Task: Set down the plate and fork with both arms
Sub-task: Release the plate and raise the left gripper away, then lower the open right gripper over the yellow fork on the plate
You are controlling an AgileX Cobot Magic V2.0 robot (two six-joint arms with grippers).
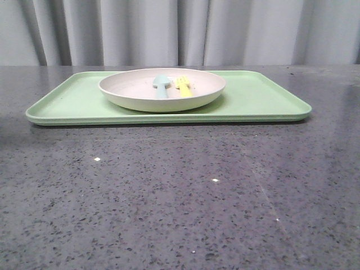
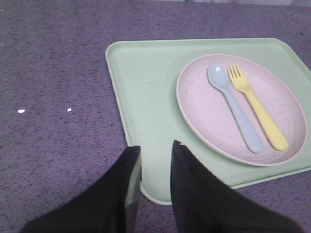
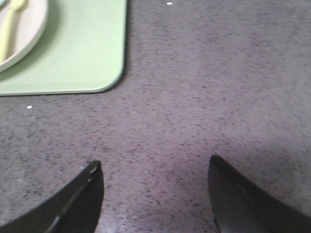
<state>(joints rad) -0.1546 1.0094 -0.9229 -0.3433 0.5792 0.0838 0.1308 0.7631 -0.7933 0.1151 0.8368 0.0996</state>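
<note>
Lying in the plate (image 2: 209, 114), the fork (image 2: 257, 114) runs its long axis from tines at the upper middle of the left wrist frame down to its handle end at the right, side by side with a pale blue spoon (image 2: 235, 109) and just apart from it; the plate itself sits on the light-green tray (image 2: 141, 97), which rests on the speckled bench (image 1: 180, 197). In the front view plate (image 1: 140, 95) and fork (image 1: 183, 87) sit at upper centre, neither arm showing. The left gripper (image 2: 155, 160) hangs empty over the tray's near corner at the bottom of its frame, its fingers (image 2: 187, 189) parted by a narrow gap, the plate up and to the right of it. The right gripper (image 3: 155, 189) is spread wide and holds nothing (only bare bench lies between its fingers), with tray corner (image 3: 73, 53) and fork handle (image 3: 10, 29) far off at upper left. By my reading the left arm is the nearer to both things, so the right has farther to reach.
</note>
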